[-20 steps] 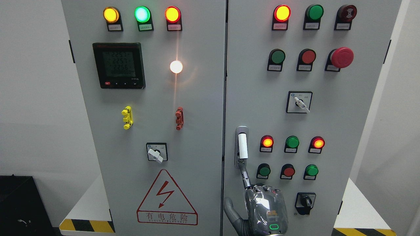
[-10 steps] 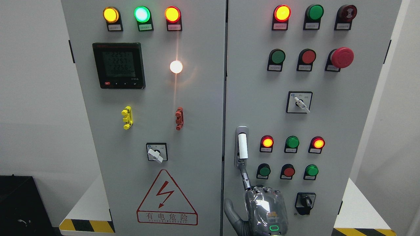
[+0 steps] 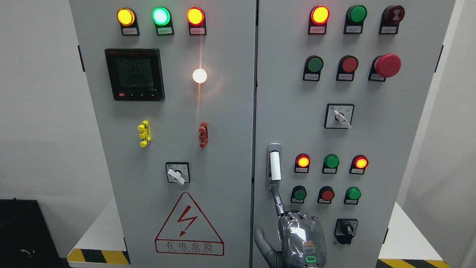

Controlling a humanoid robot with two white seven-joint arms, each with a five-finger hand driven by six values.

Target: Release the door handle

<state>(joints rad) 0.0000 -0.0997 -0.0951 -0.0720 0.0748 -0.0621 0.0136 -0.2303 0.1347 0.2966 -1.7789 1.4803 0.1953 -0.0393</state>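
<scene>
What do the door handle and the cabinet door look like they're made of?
Door handle: a white grip that looks like matte plastic, no glare, on a shiny metal-looking backplate with bright edges. Cabinet door: probably painted sheet metal; flat, even grey with a soft sheen. Neither is certain from this view.

The single head camera faces the grey cabinet (image 3: 223, 111) straight on from near, looking a little downward, with both door panels filling the view

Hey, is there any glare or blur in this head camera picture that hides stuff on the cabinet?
Head view: sharp overall; the white lamp blooms with a vertical streak; the meter display digits look faint; room light glints on the robot hand below the door handle.
</scene>
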